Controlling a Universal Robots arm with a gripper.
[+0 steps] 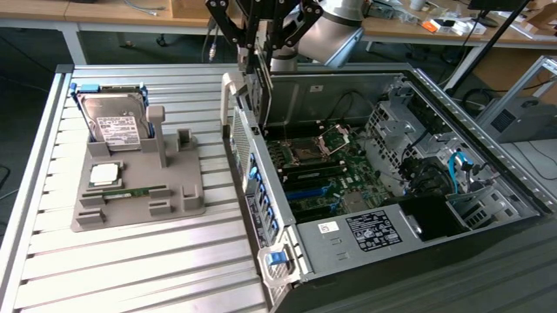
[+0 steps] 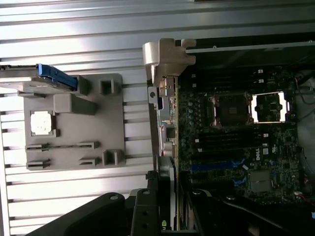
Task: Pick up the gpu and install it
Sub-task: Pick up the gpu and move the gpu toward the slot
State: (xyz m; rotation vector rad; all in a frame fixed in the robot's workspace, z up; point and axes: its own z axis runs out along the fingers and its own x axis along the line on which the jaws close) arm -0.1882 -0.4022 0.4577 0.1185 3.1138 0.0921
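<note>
The gpu, a thin dark card, hangs upright and edge-on from my gripper, which is shut on its upper edge. It is above the rear wall of the open computer case, over the motherboard side. The blue slots lie lower on the board, apart from the card. From the wrist view the gpu runs as a narrow strip out of my gripper, alongside the case's rear wall, with the blue slot beside it.
A grey holder on the slatted table carries a hard drive in a blue frame, a processor chip and a green memory stick. Drive cages and cables fill the case's far side.
</note>
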